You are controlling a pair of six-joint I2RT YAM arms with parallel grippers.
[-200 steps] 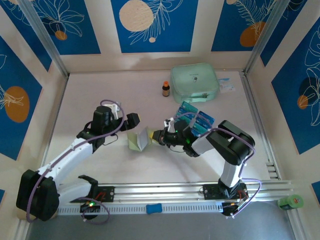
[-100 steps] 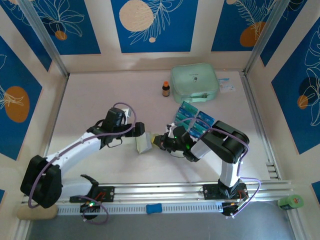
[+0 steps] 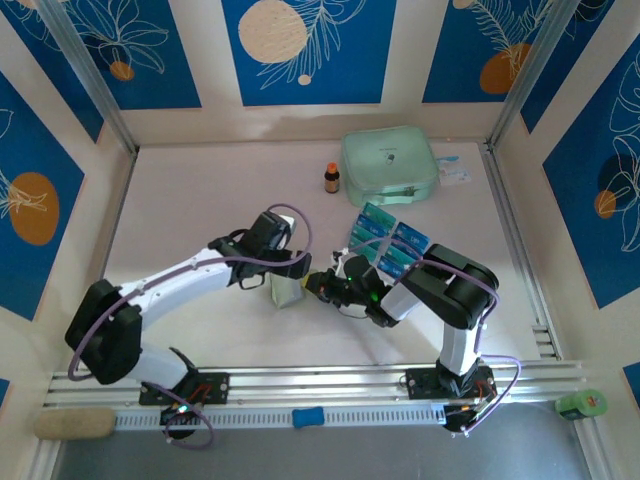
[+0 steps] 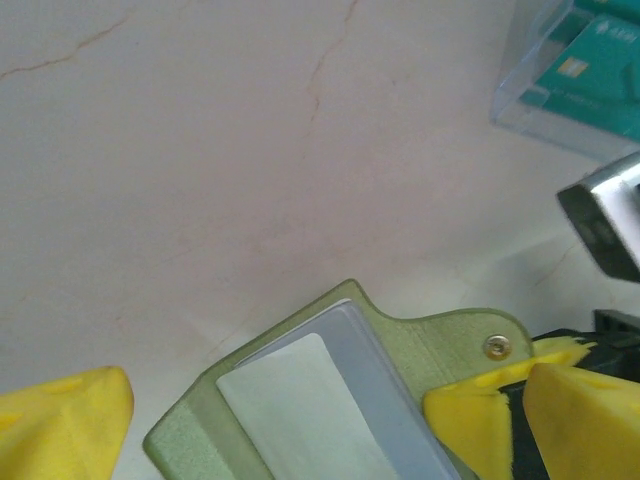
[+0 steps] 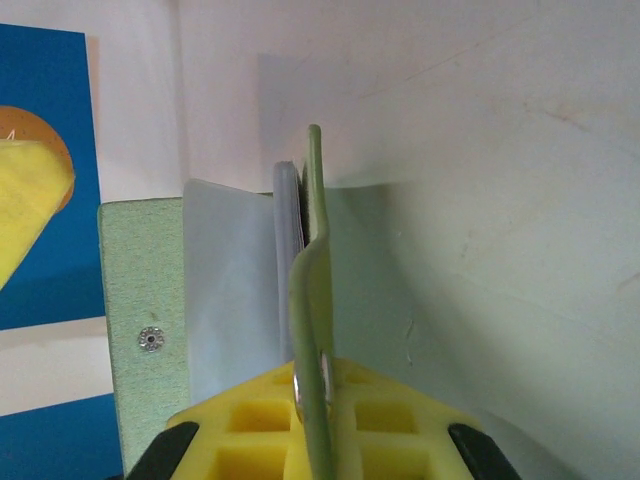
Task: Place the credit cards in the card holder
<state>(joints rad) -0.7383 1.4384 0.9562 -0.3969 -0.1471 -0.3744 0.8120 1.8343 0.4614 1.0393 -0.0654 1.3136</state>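
The olive-green card holder stands open mid-table, its pale clear pockets facing my left wrist camera. My right gripper is shut on its flap, seen edge-on between the yellow pads. My left gripper is open right above the holder, one yellow finger on each side of it without touching. The teal credit cards lie in a clear tray just right of the holder, behind my right arm.
A large mint-green zip case and a small brown bottle stand at the back. Enclosure walls ring the table; an aluminium rail runs along the near edge. Bare tabletop lies left of the holder.
My left arm has swung right and down until its open gripper hangs over the card holder. The right gripper has kept its hold and drawn the holder slightly nearer.
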